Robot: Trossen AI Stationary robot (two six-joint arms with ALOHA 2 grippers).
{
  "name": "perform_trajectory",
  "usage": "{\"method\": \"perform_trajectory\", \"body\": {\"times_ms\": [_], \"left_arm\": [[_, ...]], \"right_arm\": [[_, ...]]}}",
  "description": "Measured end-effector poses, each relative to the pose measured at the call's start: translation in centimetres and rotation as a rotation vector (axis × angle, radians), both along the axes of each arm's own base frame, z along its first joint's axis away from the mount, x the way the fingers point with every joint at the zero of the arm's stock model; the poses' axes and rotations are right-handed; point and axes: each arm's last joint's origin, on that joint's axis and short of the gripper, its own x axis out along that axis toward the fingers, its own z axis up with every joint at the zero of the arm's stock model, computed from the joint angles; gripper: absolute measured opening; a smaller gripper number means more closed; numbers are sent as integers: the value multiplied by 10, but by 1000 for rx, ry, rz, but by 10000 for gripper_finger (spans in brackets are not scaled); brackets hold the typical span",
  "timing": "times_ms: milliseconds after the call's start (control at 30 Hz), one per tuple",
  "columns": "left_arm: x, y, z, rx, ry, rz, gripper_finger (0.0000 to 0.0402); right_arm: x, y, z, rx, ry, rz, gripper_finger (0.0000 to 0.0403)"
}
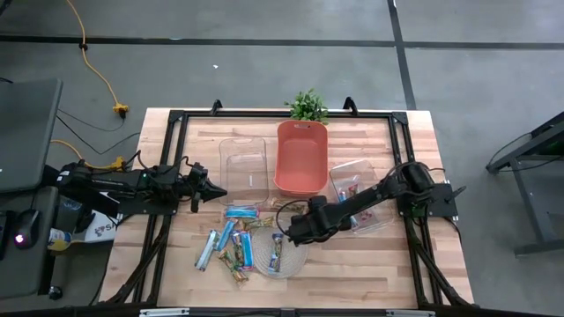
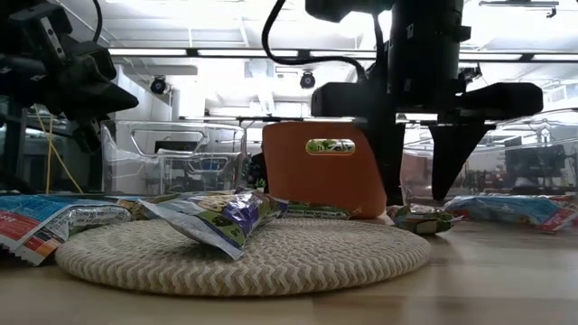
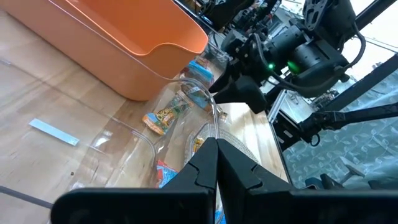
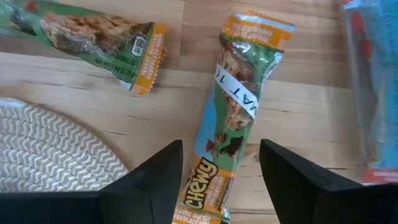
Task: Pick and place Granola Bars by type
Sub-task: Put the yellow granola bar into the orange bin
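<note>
A: Why was the right gripper (image 4: 219, 180) hanging where it was?

B: It stood low over the table just past the woven mat (image 1: 280, 255), around the mat's one-to-two o'clock edge in the overhead view. Its jaws were apart and empty, straddling a green-and-orange granola bar (image 4: 236, 118) that lay flat on the wood. That looked like a line-up for a pick; nothing was clamped yet.

A: And which way did that bar run?

B: In the right wrist view its long axis passed straight through the gap between the fingers (image 4: 152, 180), so they would close across its narrow width. A second green bar (image 4: 87, 37) lay just beside it, angled away.

A: The other bars?

B: Mostly loose around the mat, from about nine to twelve o'clock; one rested on it. A few sat in the clear bin (image 1: 361, 194) at three o'clock of the orange bin (image 1: 301, 158).

A: The left gripper (image 3: 216, 165)?

B: Jaws together, holding nothing, waiting at the table's nine o'clock side.
</note>
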Motion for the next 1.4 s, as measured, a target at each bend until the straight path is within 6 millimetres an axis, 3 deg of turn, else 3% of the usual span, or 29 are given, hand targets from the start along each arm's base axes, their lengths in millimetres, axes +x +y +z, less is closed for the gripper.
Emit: {"method": "perform_trajectory", "body": {"times_ms": [500,800,1133,1400], "left_arm": [[0,0,0,0,-1,0,1],[0,0,0,0,-1,0,1],[0,0,0,0,0,0,1],[0,0,0,0,0,1,1]], "right_arm": [[2,-5,-5,12,23,-10,197],[1,-6,2,16,10,-9,197],[4,-6,27,-34,42,44,197],[29,-2,48,-145,-183,188,197]]}}
